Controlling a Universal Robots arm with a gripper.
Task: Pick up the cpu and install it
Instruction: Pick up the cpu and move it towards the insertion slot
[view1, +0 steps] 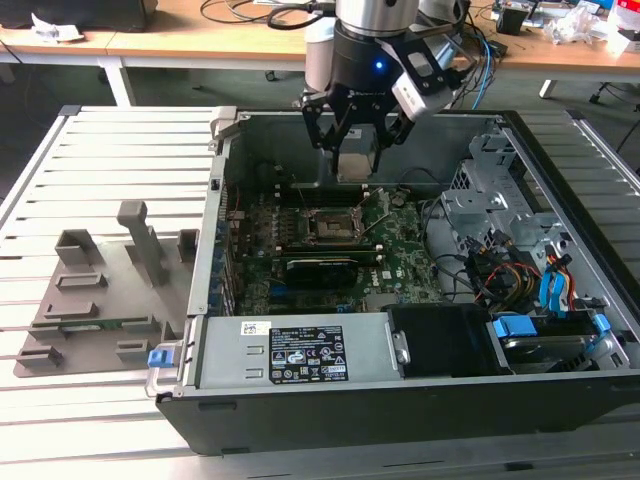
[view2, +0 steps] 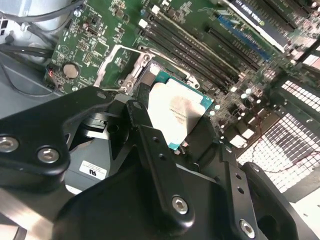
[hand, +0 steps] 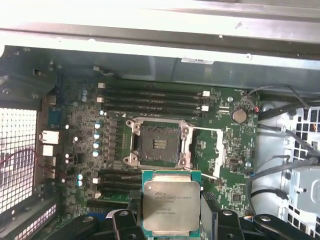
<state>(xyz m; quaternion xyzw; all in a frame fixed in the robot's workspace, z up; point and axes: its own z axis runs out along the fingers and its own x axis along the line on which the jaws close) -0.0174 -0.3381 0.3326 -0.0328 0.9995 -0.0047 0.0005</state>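
Note:
The cpu (view1: 357, 166) is a flat square chip with a silver-grey metal top and a teal edge. My gripper (view1: 356, 152) is shut on it, black fingers (hand: 125, 222) on its two opposite sides. It hangs level above the green motherboard (view1: 400, 250) inside the open computer case (view1: 300, 355). The black socket (view1: 330, 228) with its metal frame lies open and empty, below and a little nearer the case's front than the chip. In the first wrist view the cpu (hand: 171, 205) (view2: 175, 112) sits just beside the socket (hand: 159, 145); in the second it hides most of the socket.
A grey fixture plate (view1: 100, 290) with upright blocks lies on the slatted table at the exterior view's left. A drive cage and bundled cables (view1: 520, 270) fill the case's right side. Memory slots (hand: 150, 100) run behind the socket. A black shroud (view1: 440, 340) sits at the front.

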